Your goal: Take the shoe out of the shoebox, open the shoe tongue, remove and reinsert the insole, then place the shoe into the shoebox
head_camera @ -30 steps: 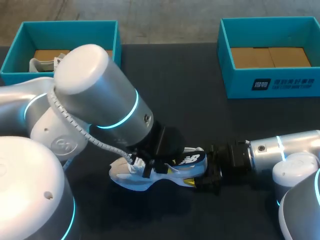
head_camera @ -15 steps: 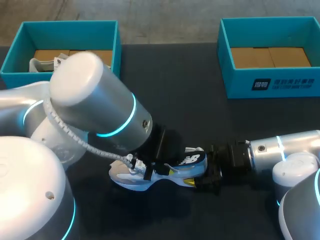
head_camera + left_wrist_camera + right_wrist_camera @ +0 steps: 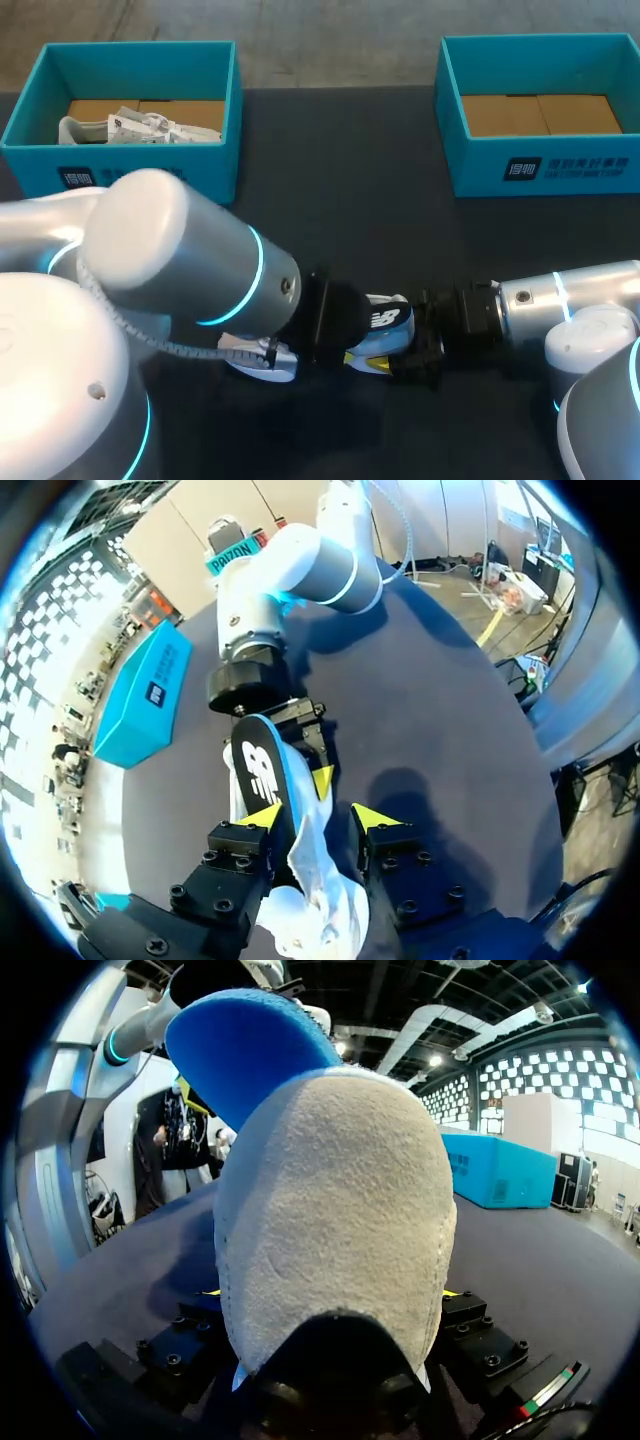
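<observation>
We judge tongue-opening in hand: right gripper (image 3: 412, 352) clamps white-blue sneaker (image 3: 386, 324) heel; left gripper (image 3: 320, 818) over white tongue (image 3: 312, 848), grip unclear. Next: lift tongue.

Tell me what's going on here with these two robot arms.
Both arms are working on a blue and white sneaker that lies on the dark table, outside the boxes. The right gripper is clamped on its heel from both sides. The left gripper is down at the shoe's opening, by the white tongue. Another shoe lies in the left shoebox. The sneaker has not yet been boxed.
</observation>
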You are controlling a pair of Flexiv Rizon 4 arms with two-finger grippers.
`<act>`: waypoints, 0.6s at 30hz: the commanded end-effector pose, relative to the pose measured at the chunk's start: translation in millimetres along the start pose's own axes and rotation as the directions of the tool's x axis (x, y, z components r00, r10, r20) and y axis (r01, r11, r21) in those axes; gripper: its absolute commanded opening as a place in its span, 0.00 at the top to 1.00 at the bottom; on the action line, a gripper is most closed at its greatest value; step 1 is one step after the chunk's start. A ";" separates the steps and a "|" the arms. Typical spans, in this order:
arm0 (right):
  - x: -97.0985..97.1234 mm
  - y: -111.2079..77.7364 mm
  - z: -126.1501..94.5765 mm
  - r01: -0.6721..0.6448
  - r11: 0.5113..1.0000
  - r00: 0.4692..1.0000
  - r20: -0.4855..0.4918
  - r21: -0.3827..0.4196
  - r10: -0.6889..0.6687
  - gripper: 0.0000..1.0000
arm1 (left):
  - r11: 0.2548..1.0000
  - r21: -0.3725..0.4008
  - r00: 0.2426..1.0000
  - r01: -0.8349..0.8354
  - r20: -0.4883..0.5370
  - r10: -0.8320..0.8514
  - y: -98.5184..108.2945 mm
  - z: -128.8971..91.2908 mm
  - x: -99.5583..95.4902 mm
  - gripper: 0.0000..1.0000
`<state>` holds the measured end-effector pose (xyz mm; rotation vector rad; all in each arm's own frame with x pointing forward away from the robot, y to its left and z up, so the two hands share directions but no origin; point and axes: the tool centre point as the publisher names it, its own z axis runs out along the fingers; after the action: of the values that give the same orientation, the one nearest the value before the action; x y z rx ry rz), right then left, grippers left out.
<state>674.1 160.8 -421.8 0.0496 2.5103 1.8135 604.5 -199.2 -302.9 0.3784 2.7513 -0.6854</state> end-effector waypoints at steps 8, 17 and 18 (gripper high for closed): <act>1.3 0.6 0.6 0.000 1.000 1.000 0.002 0.003 0.000 1.00 | 0.999 0.030 0.995 -0.015 0.102 0.012 -1.6 19.6 4.5 0.58; 1.3 0.6 0.6 0.000 1.000 1.000 0.002 0.003 0.000 1.00 | 1.000 0.019 0.987 -0.004 0.160 0.000 -3.2 31.2 -4.7 0.60; 1.3 0.6 0.6 0.000 1.000 1.000 0.002 0.003 0.000 1.00 | 1.000 0.018 0.987 -0.001 0.163 -0.002 -3.6 32.3 -5.8 0.60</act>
<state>674.1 160.8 -421.8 0.0496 2.5103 1.8135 613.6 -209.0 -321.2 0.3185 2.5954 -0.7176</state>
